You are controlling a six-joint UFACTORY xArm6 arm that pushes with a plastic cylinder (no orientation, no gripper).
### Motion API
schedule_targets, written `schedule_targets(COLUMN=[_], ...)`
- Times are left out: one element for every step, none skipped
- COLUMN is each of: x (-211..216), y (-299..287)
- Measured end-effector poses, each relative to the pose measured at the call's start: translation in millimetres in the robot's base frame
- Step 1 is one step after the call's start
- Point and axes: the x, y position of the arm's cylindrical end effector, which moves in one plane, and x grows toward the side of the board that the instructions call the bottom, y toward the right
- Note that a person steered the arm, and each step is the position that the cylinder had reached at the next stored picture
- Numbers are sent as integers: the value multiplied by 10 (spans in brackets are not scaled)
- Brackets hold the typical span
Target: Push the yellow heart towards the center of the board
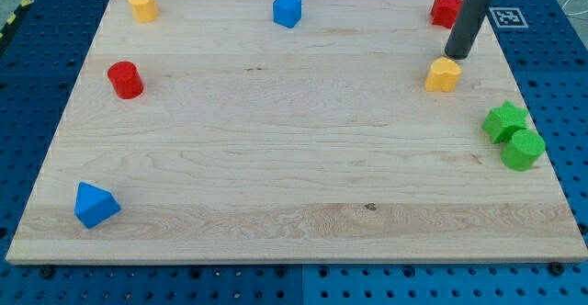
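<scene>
The yellow heart (443, 73) lies on the wooden board (294, 176) near the view's upper right. My tip (457, 56) stands just above and slightly right of the heart, almost touching its top edge. The dark rod rises from there to the view's top edge.
A red block (446, 9) sits at the top right, partly behind the rod. A blue block (288, 10) is at top middle, a yellow block (142, 5) at top left, a red cylinder (125, 80) at left, a blue triangle (95, 205) at bottom left. A green star (505, 120) and green cylinder (523, 149) sit at the right edge.
</scene>
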Motion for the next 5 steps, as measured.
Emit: schedule_targets(x=[392,590,648,545,525], y=[-75,-428,-702,-628,-623])
